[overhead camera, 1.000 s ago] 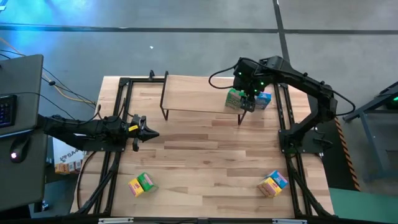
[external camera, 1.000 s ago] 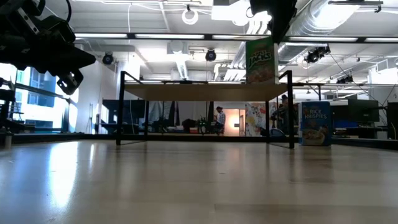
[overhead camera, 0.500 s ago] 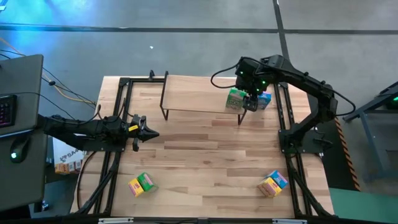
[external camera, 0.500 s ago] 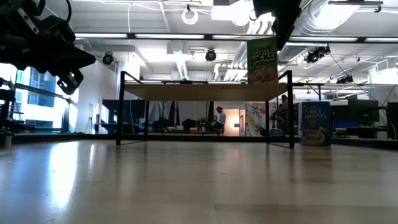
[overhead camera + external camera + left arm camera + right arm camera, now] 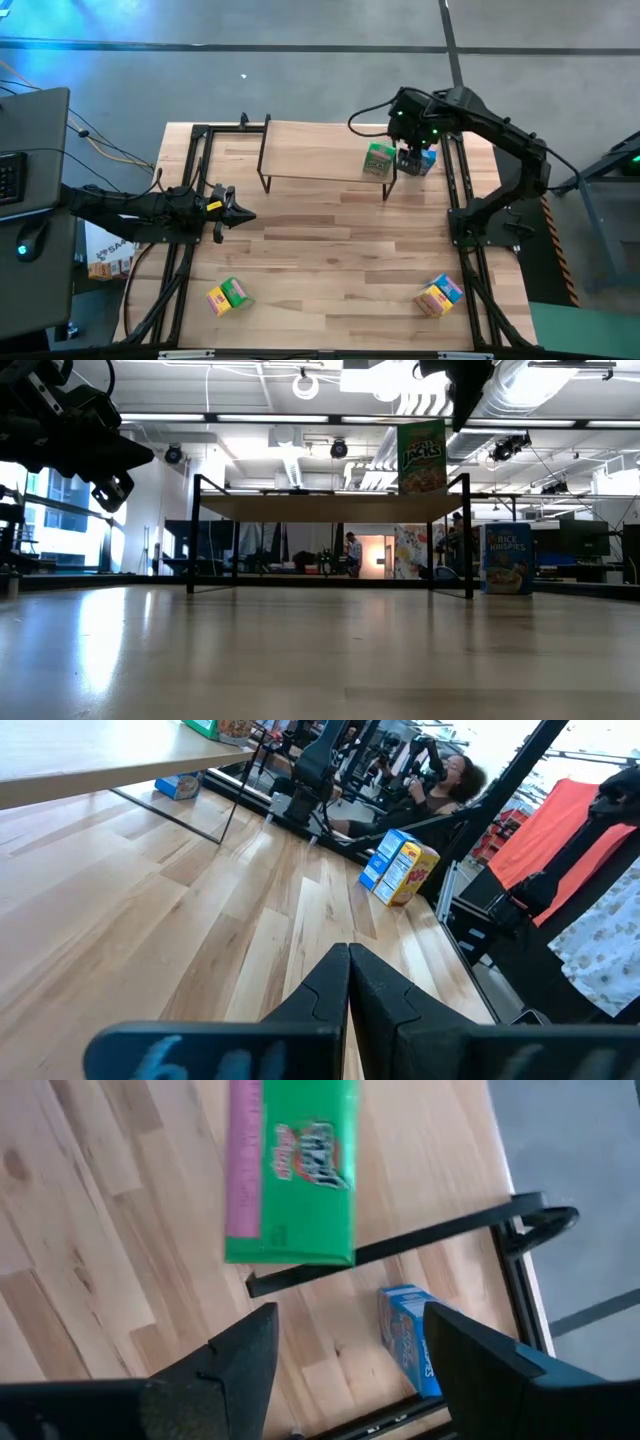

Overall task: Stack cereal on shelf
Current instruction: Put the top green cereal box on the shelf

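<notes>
A green cereal box [image 5: 378, 160] [image 5: 421, 457] stands upright on its base on the right end of the shelf's plank top [image 5: 320, 150]. My right gripper [image 5: 350, 1370] [image 5: 412, 160] hovers open just right of it, above a blue box [image 5: 405, 1338] [image 5: 507, 558] that stands on the table beside the shelf's right legs. A yellow and green pair [image 5: 228, 296] lies near the table's near left corner. A yellow and blue pair [image 5: 438, 295] [image 5: 400, 868] lies near the near right corner. My left gripper [image 5: 235, 213] [image 5: 350, 1010] waits shut at the table's left side.
Black frame rails [image 5: 190, 200] run along the table's left and right sides, and the right arm's base [image 5: 485, 225] stands on the right one. A person [image 5: 450, 770] sits beyond the table's right side. Bare wood [image 5: 330, 260] lies between the shelf and the near boxes.
My right gripper has drawn away from the green box toward the table's right edge and now hangs over the blue box. The green box stays standing on the shelf's right end.
</notes>
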Robot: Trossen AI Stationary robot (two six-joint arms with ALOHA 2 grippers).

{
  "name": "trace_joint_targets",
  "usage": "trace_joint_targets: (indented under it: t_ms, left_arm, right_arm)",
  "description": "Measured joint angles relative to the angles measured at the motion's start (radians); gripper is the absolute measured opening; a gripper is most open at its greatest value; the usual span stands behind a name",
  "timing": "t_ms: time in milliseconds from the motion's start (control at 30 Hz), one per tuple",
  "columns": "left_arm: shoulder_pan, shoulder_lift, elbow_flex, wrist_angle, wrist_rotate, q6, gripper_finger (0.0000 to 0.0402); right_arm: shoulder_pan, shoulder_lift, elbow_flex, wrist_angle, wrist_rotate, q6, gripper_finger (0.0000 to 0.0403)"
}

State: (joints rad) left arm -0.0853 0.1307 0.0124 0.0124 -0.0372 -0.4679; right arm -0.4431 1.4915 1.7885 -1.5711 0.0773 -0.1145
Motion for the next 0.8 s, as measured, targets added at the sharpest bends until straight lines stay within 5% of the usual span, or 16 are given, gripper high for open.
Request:
trace_joint_targets:
  t_ms: [233, 400, 667, 800]
  left_arm:
    - [0.0, 0.0, 0.0, 0.0, 0.0, 0.0, 0.0003]
    - [0.0, 0.0, 0.0, 0.0, 0.0, 0.0, 0.0003]
    - [0.0, 0.0, 0.0, 0.0, 0.0, 0.0, 0.0003]
    - [0.0, 0.0, 0.0, 0.0, 0.0, 0.0, 0.0003]
  right_arm:
    - [-0.018, -0.074, -0.07, 0.002, -0.036, 0.118, 0.0217]
    - [-0.01, -0.227, -0.328, 0.073, -0.067, 0.259, 0.0166]
    - [0.052, -0.512, -0.699, 0.533, -0.25, 0.627, 0.0019]
    - [0.117, -0.596, -0.801, 0.807, -0.245, 0.825, 0.0015]
